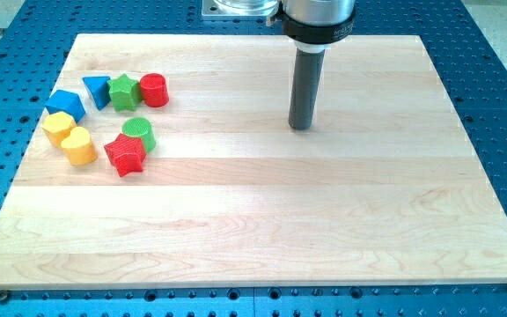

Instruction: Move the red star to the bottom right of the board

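The red star (124, 154) lies on the wooden board (262, 229) at the view's left, touching the green cylinder (139, 132) just above it. My tip (301, 126) rests on the board right of centre near the view's top, far to the right of the red star and clear of all blocks.
A cluster sits at the view's left: red cylinder (153, 89), green star (124, 92), blue triangle (97, 89), blue block (65, 105), yellow block (58, 128), yellow heart-like block (79, 146). A blue perforated table (500, 88) surrounds the board.
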You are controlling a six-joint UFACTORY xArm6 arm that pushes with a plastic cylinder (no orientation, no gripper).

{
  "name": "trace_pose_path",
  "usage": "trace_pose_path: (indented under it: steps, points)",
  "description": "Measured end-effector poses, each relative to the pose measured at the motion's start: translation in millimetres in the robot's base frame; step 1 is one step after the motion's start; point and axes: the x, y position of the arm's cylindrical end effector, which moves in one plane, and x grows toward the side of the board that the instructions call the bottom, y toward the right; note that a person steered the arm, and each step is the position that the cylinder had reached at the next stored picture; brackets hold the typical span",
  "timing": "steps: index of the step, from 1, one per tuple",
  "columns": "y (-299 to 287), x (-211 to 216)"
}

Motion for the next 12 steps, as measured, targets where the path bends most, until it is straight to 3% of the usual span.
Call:
trace_pose_path:
  steps: [1,2,4,5,6,8,10,12]
  points:
    - [-3.3,0.2]
    - [-42.8,12.8]
    - [-152.4,129.6]
    - [-235.8,132.7]
    - [-274.8,106.5]
    - [-283.1,90.0]
    - [-224.3,21.2]
    - [-218.4,45.0]
